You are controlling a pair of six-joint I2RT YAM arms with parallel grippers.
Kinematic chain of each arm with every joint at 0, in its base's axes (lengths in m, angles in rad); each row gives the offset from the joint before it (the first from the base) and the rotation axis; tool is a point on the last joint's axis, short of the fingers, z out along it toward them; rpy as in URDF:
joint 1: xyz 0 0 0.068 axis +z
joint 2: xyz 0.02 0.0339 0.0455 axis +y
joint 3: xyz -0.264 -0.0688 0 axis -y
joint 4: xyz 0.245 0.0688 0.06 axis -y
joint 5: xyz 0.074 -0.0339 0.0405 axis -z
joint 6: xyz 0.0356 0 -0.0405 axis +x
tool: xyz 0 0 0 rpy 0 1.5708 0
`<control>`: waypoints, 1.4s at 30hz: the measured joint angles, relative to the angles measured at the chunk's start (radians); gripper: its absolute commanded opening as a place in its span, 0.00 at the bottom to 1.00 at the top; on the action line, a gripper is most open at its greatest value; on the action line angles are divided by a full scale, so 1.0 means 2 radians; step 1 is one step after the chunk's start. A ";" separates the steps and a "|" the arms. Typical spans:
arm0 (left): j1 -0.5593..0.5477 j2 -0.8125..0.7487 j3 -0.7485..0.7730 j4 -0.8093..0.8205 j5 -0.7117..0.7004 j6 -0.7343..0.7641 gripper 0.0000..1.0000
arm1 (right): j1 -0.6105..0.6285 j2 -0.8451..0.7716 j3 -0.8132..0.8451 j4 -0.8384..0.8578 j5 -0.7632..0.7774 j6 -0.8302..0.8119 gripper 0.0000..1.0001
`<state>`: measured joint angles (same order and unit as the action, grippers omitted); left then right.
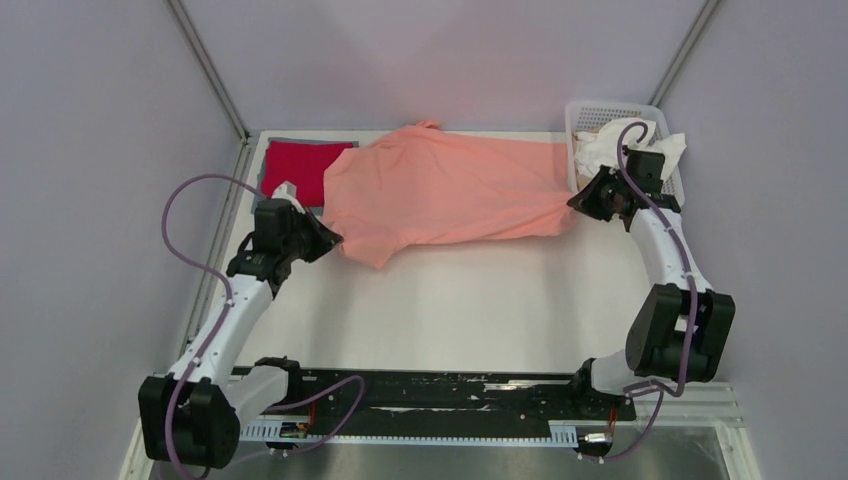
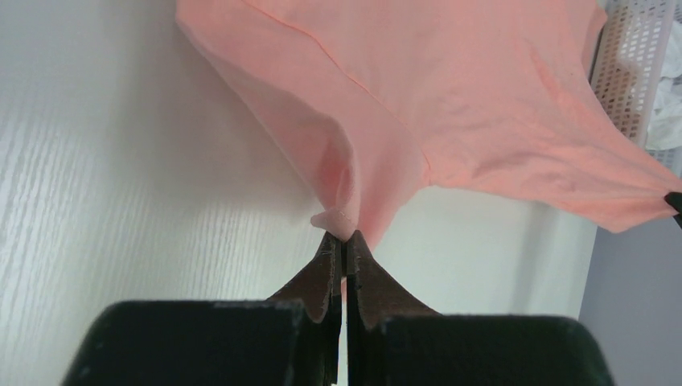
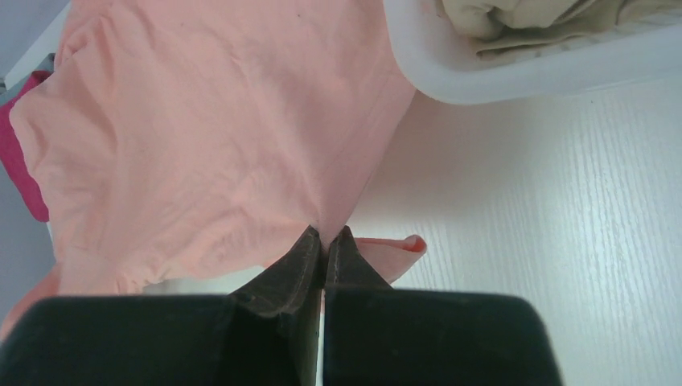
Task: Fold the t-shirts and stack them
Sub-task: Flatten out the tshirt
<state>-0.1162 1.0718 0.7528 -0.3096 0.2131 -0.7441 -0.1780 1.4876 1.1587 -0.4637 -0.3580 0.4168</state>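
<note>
A salmon-pink t-shirt (image 1: 450,190) is stretched across the back of the table between both arms. My left gripper (image 1: 335,240) is shut on its near-left sleeve corner; the pinched cloth (image 2: 342,217) bunches just beyond the gripper (image 2: 344,237). My right gripper (image 1: 575,203) is shut on the shirt's right hem, and a fold of cloth (image 3: 394,249) pokes out beside the gripper (image 3: 326,235). A red t-shirt (image 1: 295,168) lies folded at the back left on a grey-blue one (image 1: 268,146), partly under the pink shirt. White and beige t-shirts (image 1: 625,145) fill the basket.
The white lattice basket (image 1: 600,108) stands at the back right corner, right behind my right gripper; its rim (image 3: 515,80) shows close in the right wrist view. Grey walls enclose the table on three sides. White table surface (image 1: 450,300) lies in front of the pink shirt.
</note>
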 measured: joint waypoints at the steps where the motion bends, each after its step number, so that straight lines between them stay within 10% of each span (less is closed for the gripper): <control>1: 0.000 -0.016 -0.002 -0.013 -0.004 -0.002 0.00 | 0.000 -0.008 0.000 -0.013 0.007 -0.002 0.00; 20: -0.013 -0.203 -0.099 -0.251 0.029 -0.023 0.00 | 0.000 -0.153 -0.142 -0.179 0.169 -0.001 0.04; 22: -0.018 -0.205 -0.106 -0.269 0.031 -0.025 0.07 | 0.000 -0.175 -0.151 -0.189 0.189 0.003 0.08; 25: -0.022 -0.201 -0.122 -0.286 0.032 -0.028 0.44 | 0.000 -0.184 -0.156 -0.198 0.214 0.007 0.17; 29: -0.024 -0.181 -0.135 -0.309 0.031 -0.036 0.96 | 0.000 -0.142 -0.158 -0.220 0.261 0.027 0.71; 35: -0.027 -0.194 -0.127 -0.314 0.025 -0.040 1.00 | 0.010 -0.122 -0.149 -0.262 0.337 0.066 0.99; 42: -0.039 -0.183 -0.077 -0.226 0.028 -0.038 1.00 | 0.039 -0.210 -0.133 -0.212 0.316 0.045 1.00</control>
<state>-0.1951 0.7059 0.5991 -0.7624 0.2695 -0.8204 -0.1005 1.0672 0.8928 -0.8867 0.2745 0.5072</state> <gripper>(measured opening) 1.000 0.998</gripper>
